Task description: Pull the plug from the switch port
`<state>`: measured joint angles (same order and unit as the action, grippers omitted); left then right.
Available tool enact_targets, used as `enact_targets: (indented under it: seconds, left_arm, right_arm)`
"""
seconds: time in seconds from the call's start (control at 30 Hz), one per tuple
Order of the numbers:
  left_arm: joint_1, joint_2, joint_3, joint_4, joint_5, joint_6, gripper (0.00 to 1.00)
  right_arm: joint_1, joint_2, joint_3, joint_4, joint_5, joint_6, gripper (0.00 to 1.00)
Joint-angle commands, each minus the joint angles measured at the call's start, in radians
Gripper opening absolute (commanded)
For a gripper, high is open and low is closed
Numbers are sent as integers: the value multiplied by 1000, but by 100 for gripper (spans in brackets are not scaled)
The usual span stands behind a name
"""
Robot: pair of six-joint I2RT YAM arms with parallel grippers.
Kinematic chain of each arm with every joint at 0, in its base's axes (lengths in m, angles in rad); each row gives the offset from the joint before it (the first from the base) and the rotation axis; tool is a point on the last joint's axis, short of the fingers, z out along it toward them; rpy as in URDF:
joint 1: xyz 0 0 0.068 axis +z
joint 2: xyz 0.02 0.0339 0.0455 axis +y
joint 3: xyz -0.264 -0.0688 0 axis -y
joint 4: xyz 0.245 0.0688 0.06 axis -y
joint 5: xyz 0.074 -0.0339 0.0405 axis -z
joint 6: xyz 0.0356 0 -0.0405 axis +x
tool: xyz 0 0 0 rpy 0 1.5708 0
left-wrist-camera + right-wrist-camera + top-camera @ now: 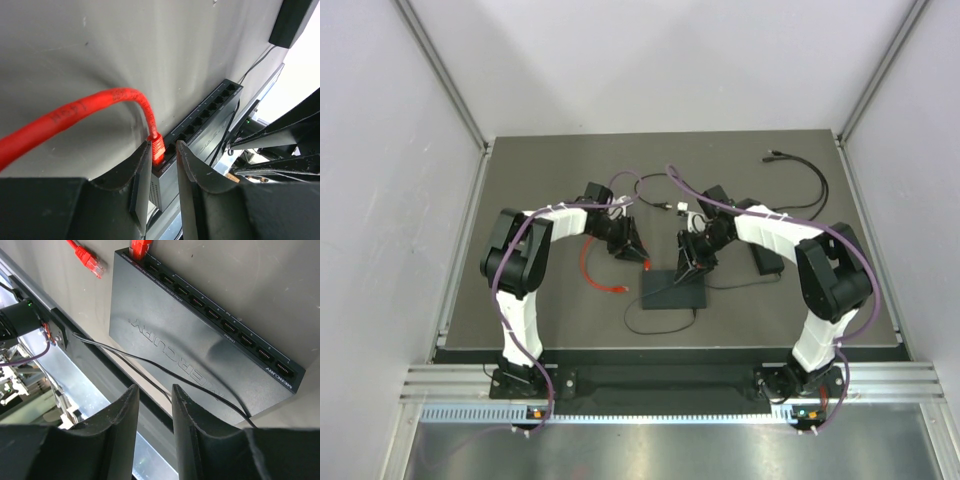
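The switch (672, 290) is a flat dark grey box in the middle of the mat. A red plug (647, 266) sits in its far left end port, and the red cable (587, 262) curves away to the left. In the left wrist view my left gripper (164, 146) is open, with its fingers either side of the red plug (158, 149) at the switch's (200, 127) end port; the left finger is close against the plug. My right gripper (154, 388) is open and empty, over the back half of the switch (200, 340). The plug (140, 247) shows at that view's top.
The cable's loose red plug (618, 288) lies left of the switch and also shows in the right wrist view (89, 261). A thin black wire (175, 376) crosses the switch top. A black power adapter (765, 255) lies right of it. A black cable (805, 170) lies at back right.
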<state>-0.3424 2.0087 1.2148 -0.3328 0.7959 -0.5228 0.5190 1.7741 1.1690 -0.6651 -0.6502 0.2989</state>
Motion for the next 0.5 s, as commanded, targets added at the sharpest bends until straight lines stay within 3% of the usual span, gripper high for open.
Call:
enact_targets:
  seconds: [0.0,0.47]
  left_arm:
    - [-6,-8,-26,35,11,21,31]
    - [-30,2,-31,-6,9,49,33]
  right_arm:
    - [19,11,-9,44,-16,-4,32]
    - [22,19,-22,55,-17,-10,31]
